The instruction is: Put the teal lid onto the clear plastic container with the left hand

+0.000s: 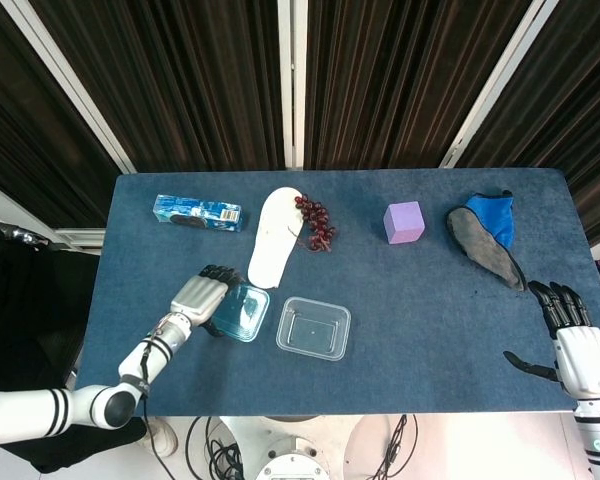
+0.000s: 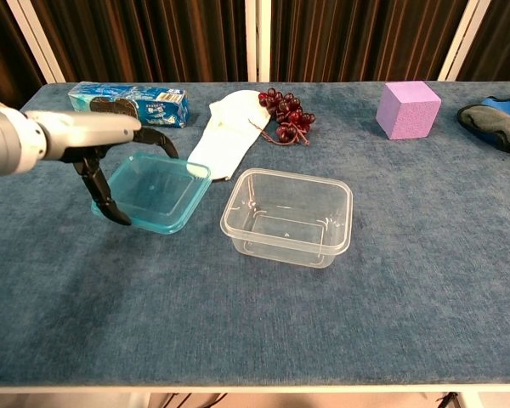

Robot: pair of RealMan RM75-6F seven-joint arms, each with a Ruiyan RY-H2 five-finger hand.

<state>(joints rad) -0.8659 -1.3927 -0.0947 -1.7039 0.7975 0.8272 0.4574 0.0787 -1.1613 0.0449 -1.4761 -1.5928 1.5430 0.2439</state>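
The blue-carpeted counter (image 1: pixel 430 300) carries everything, and on it one clear plastic container (image 2: pixel 287 216) sits open and upright near the front, a little left of centre. Just to its left, one teal lid (image 2: pixel 157 190) is held in the left robot hand (image 2: pixel 110 161), whose thumb hooks under the lid's near-left edge while the other fingers reach over its far edge; the lid looks tilted, its left side raised off the cloth. From that hand the container lies straight to the right, close by, with a narrow gap between the lid's right edge and the container's left wall. The container's long axis runs left to right across the counter, and the lid looks turned only slightly off that line, so the coming move appears to be a short carry rightward, a levelling, and a small twist to match the corners. The left robot hand is by far the nearer; the right robot hand (image 1: pixel 578 345) rests at the counter's far right edge, fingers spread and holding nothing, well apart from both task items.

Further back, counted once each: one white slipper (image 2: pixel 229 132), one dark blue shoe (image 1: pixel 488 235) at the right, one blue biscuit packet (image 2: pixel 127 102), one purple cube (image 2: pixel 408 109), and one bunch of dark grapes (image 2: pixel 285 112) touching the slipper's right side.
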